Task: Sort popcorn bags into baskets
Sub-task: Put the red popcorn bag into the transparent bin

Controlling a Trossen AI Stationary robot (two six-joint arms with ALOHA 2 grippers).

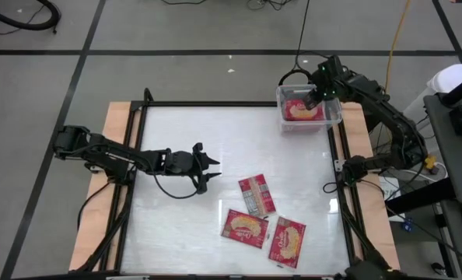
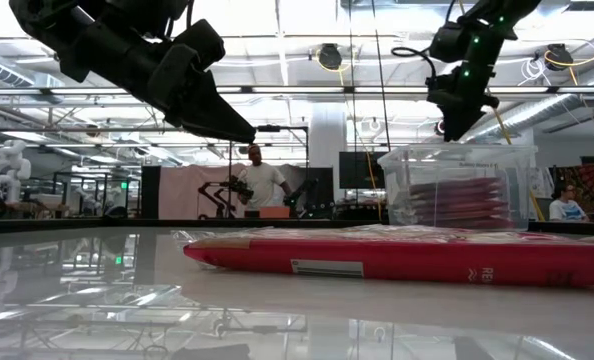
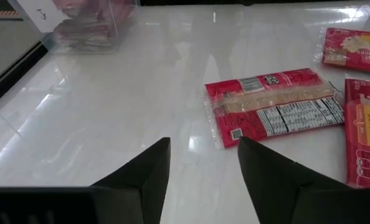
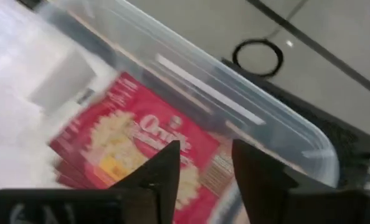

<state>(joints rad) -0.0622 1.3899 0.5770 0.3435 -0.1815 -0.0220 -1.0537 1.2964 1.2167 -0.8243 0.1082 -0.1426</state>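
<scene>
Three red popcorn bags lie flat on the white table: one back-up (image 1: 256,194) (image 3: 272,106), two front-up (image 1: 244,227) (image 1: 285,241). More bags (image 4: 135,149) lie stacked in the clear basket (image 1: 309,109) at the far right corner. My left gripper (image 1: 212,173) (image 3: 203,162) is open and empty, above the table, left of the back-up bag. My right gripper (image 1: 312,99) (image 4: 205,163) is open and empty, above the basket's far side.
The table has a black frame and wooden side strips (image 1: 118,124). The left and far-left parts of the white top (image 1: 184,132) hold nothing. In the low view a bag (image 2: 397,255) lies close in front, the basket (image 2: 457,190) behind it.
</scene>
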